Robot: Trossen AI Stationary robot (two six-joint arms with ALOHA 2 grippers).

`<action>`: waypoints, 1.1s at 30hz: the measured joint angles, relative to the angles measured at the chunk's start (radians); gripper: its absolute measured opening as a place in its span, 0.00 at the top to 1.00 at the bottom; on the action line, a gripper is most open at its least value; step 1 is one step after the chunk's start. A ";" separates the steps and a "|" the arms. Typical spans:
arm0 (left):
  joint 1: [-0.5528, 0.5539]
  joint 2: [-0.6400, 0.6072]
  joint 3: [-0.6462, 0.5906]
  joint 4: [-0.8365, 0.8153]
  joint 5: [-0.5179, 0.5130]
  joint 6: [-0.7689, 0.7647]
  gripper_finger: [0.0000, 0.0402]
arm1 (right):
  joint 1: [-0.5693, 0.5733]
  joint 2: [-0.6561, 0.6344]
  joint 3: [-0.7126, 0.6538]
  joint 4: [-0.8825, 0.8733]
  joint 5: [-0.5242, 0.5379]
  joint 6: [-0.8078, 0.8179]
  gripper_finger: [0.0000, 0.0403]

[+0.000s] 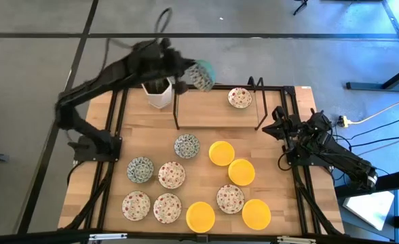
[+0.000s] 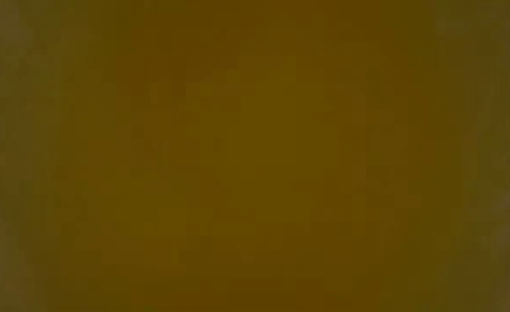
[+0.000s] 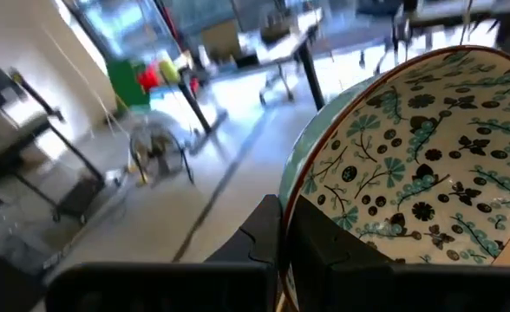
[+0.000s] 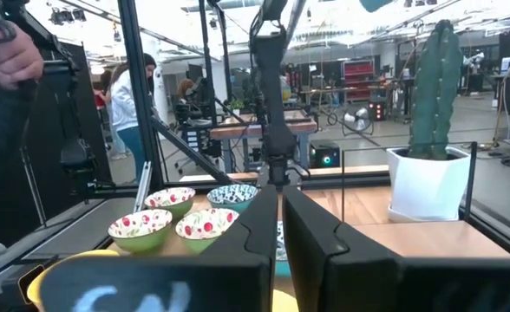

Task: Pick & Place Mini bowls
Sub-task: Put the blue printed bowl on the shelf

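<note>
High view: your left pincer (image 1: 194, 76) is pinching a blue-green patterned mini bowl (image 1: 202, 74), holding it tilted above the far edge of the desk (image 1: 206, 115), just beside the white cactus pot (image 1: 159, 93). One speckled bowl (image 1: 240, 97) is sitting alone at the far side; the other mini bowls (image 1: 186, 183) are lying grouped across the near half. Your right pincer (image 1: 279, 123) is waiting at the desk's right edge.
Low view: you are getting only a blurred yellow-brown field here.
Left wrist view: the dark fingers (image 3: 324, 247) are clamping the patterned bowl's rim (image 3: 300, 186).
Right wrist view: the right fingers (image 4: 320, 230) are standing slightly apart, holding nothing; speckled bowls (image 4: 173, 221) are sitting beyond them, and a person (image 4: 129, 108) is standing past the desk.
</note>
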 joint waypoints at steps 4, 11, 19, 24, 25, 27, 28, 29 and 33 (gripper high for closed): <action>0.059 0.173 0.160 -0.145 0.084 0.001 0.99 | 0.000 0.000 0.000 -0.004 -0.029 0.023 0.94; 0.140 0.413 0.299 -0.331 0.156 -0.026 0.99 | 0.000 0.000 0.000 -0.005 -0.078 0.052 0.94; 0.180 0.586 0.307 -0.391 0.183 -0.014 0.99 | 0.000 0.000 0.000 -0.010 -0.077 0.047 0.94; 0.192 0.632 0.307 -0.454 0.207 -0.014 0.99 | 0.000 0.000 0.000 -0.010 -0.078 0.046 0.94; 0.192 0.637 0.307 -0.464 0.209 -0.014 0.99 | 0.000 0.000 0.000 -0.010 -0.078 0.045 0.94; 0.191 0.644 0.307 -0.484 0.211 -0.014 0.99 | 0.000 0.000 0.000 -0.011 -0.077 0.040 0.94; 0.192 0.645 0.307 -0.490 0.210 -0.013 0.99 | 0.000 0.000 0.000 -0.014 -0.077 0.035 0.94; 0.192 0.646 0.307 -0.492 0.208 -0.007 0.99 | 0.000 0.000 0.000 -0.017 -0.077 0.029 0.94; 0.196 0.646 0.307 -0.524 0.208 0.004 0.99 | 0.000 0.000 0.000 -0.018 -0.073 0.027 0.94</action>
